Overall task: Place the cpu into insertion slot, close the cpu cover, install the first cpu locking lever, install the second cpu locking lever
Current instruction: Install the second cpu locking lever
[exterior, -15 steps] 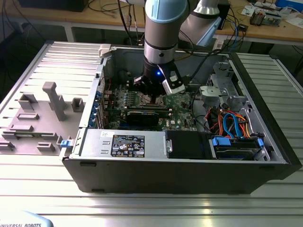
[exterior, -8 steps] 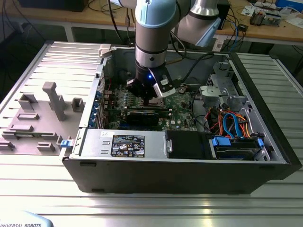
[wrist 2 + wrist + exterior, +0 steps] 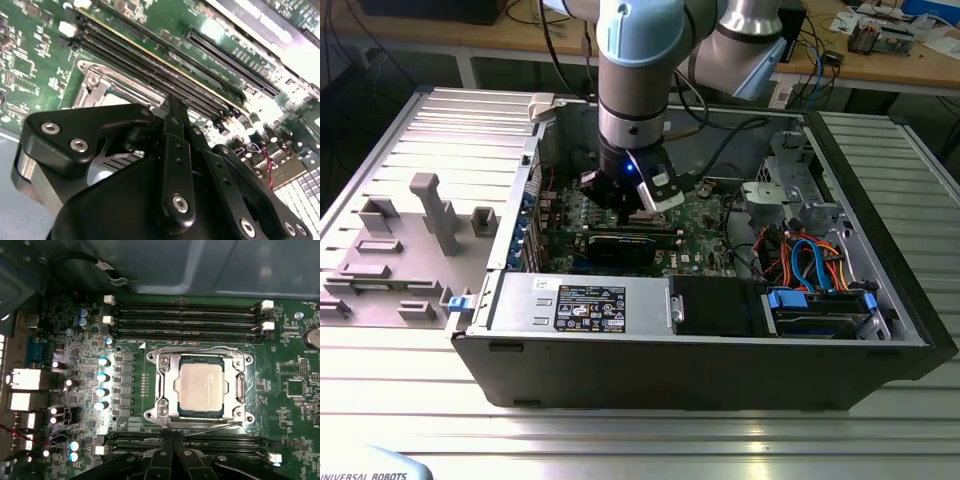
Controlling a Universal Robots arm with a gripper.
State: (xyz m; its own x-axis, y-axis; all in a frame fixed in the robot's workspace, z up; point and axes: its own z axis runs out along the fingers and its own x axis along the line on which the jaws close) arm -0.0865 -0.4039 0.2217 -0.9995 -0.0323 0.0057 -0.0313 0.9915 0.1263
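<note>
Hand [image 3: 172,452] pinched together with nothing in it, I am hovering just over the memory slots [image 3: 185,440] low in the first wrist view. Straight above my fingertips in that frame, centre right, the cpu [image 3: 201,386] is lying in the insertion slot [image 3: 170,412], the cpu cover [image 3: 239,390] down around it.

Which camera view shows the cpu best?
The first wrist view: the cpu lies flat in the socket, seen from straight above, with the cpu cover framing it. In the second wrist view, the gripper hides most of the socket. In the exterior view, the arm stands over that area.
</note>
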